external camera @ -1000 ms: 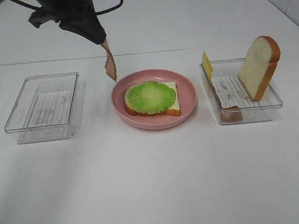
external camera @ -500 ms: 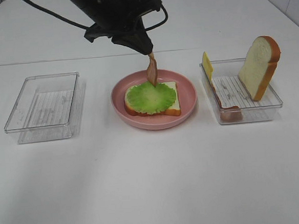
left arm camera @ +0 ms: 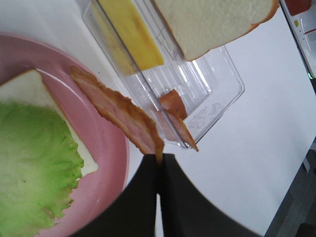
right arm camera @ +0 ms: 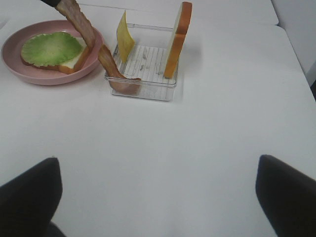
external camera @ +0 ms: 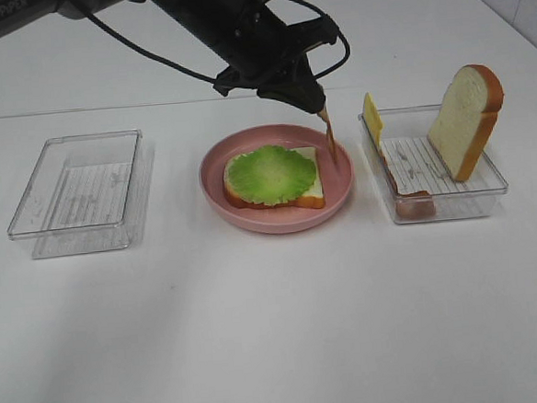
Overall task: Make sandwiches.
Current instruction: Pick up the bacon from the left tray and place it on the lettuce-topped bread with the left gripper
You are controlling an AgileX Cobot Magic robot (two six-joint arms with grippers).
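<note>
Exterior high view, counted. One round pink plate (external camera: 279,225) sits mid-table (external camera: 259,331) between two clear plastic containers, one to the left (external camera: 33,238) and one to the right (external camera: 453,203).

Bread slices, two: one lies flat on the plate (external camera: 312,192), and the other (external camera: 461,119) stands on edge, leaning, at the far right of the right container. Lettuce leaf, one (external camera: 271,174): it lies spread on the flat slice and covers most of it. Cheese slice, one (external camera: 371,116): it stands upright against the right container's left wall.

Bacon strips, two. The hanging bacon strip (external camera: 329,134) is pinched by its upper end between the fully closed jaws of the left gripper (external camera: 317,104). It dangles over the plate's right side, just beside the flat slice's right edge; whether its lower tip touches anything cannot be told. The second bacon strip (external camera: 414,200) lies slumped in the near left corner of the right container.

Left wrist view: the hanging strip runs from the closed fingertips out over the pink rim. Right wrist view: the right gripper (right arm camera: 158,168) has its two fingers (right arm camera: 29,192) spread wide over bare table, with nothing between them, well apart from the food.
</note>
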